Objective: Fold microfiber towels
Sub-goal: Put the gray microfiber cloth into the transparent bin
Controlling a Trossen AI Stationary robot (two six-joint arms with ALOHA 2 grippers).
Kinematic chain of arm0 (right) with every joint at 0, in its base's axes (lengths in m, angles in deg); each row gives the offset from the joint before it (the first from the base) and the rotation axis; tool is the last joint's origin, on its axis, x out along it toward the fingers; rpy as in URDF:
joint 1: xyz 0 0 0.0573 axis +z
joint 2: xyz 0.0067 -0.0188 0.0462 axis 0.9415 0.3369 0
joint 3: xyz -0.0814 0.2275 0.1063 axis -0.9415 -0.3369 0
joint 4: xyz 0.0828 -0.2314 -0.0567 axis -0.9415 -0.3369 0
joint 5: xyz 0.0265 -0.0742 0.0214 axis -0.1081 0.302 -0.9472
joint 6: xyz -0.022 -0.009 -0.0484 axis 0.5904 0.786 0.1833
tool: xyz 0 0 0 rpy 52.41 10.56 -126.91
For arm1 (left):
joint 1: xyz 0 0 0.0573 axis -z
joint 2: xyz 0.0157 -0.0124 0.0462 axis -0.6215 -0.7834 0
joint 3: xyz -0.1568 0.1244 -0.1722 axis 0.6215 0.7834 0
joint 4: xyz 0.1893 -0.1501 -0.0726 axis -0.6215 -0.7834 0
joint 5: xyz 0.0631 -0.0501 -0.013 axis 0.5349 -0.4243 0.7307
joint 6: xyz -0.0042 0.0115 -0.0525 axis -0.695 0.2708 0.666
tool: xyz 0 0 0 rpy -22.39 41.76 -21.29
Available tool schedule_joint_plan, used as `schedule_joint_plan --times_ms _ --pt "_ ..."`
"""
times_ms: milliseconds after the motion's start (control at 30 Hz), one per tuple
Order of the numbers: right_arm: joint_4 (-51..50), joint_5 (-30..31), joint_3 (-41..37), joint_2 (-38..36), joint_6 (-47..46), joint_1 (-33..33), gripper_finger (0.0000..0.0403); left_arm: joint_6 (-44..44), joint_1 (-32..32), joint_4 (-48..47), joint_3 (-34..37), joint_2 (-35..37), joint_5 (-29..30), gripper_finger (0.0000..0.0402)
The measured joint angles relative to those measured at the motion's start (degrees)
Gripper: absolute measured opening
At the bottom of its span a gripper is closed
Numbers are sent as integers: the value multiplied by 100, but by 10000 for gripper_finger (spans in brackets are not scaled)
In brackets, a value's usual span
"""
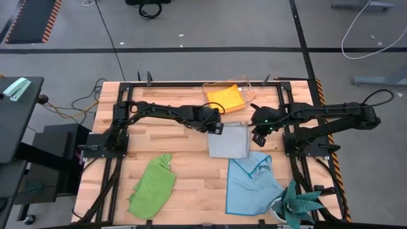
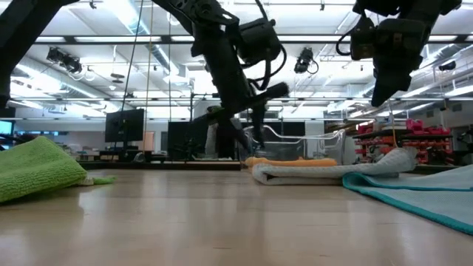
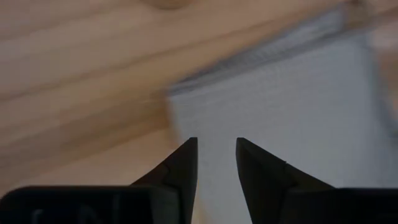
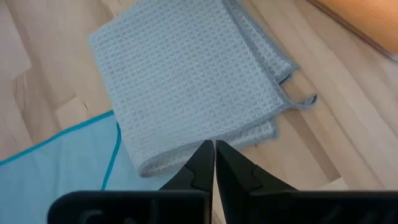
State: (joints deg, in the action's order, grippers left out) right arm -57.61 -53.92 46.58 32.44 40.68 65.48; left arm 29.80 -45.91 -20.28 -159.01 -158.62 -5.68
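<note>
Grey towel (image 1: pixel 228 142): folded to a neat rectangle, waffle weave, flat on the counter (image 1: pixel 184 168) at centre. 
Orange towel (image 1: pixel 224 99): folded, inside the clear box (image 1: pixel 245 89) at the far edge. 
Blue towel (image 1: pixel 249 184): spread loose, just beside the grey one, near the plant (image 1: pixel 299 205). 
Green towel (image 1: pixel 152 186): crumpled, well apart to the left. 
Left gripper (image 1: pixel 218 128): fingers slightly parted, empty, above the grey towel's corner. 
Right gripper (image 1: pixel 259 138): fingers closed, empty, at its opposite edge.
</note>
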Motion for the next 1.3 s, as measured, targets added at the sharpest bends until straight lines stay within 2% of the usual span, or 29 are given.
schedule_joint_plan --times_ms 167,467,667,900,1300 --pt "213 0 0 42 -110 1 23 -11 -111 -169 0 -2 139 96" --pt "238 0 0 33 -104 1 23 -297 178 -20 0 -4 -792 83" --pt "344 1 0 35 186 -5 22 -262 376 198 0 -40 -547 84" --pt "761 2 0 35 345 -32 22 -251 226 423 4 -278 -558 65" --pt "751 2 0 53 237 -29 22 -292 -129 508 -11 -664 -570 42"
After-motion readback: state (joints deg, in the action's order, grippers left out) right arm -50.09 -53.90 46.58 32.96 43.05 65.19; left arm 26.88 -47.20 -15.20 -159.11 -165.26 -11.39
